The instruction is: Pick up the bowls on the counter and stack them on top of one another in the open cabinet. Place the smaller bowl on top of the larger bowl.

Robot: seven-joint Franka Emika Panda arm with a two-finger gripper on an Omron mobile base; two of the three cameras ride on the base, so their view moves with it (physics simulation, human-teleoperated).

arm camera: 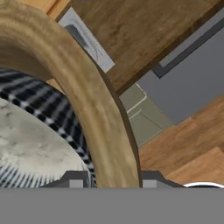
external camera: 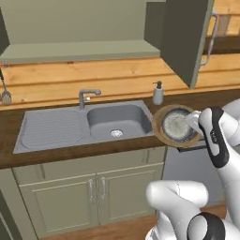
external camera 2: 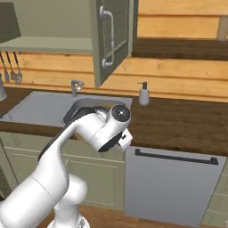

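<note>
1. In front of the desk [external camera: 136,143] to the right of the grey sink [external camera: 84,124], the larger bowl [external camera: 160,127] is held in the air with the smaller bowl [external camera: 177,124] nested inside it, pale speckled inside facing up.
2. Both bowls are up in the air, clear of the desk, just right of the sink basin and in front of a white soap dispenser [external camera: 158,93].
3. At the right side of the bowls, the end effector [external camera: 193,121] reaches the brown bowl's rim, with the arm's dark wrist just behind it.
4. Seen from the hand camera, the larger bowl's tan rim [arm camera: 94,113] passes between the two fingertips [arm camera: 75,180], one inside the bowl and one outside, so the end effector is pinching the larger bowl by its wall.
5. Beside that rim, the smaller bowl [arm camera: 39,131] shows its striped dark edge and mottled pale inside.
6. Above the sink, the open cabinet [external camera: 79,49] shows a bare pale shelf, its door [external camera: 185,40] swung out to the right with a curved grey handle [external camera: 211,40].
7. From the right base camera, the arm's wrist hides the bowls; a grey dishwasher front [external camera 2: 171,187] sits below the desk [external camera 2: 178,127].
</note>
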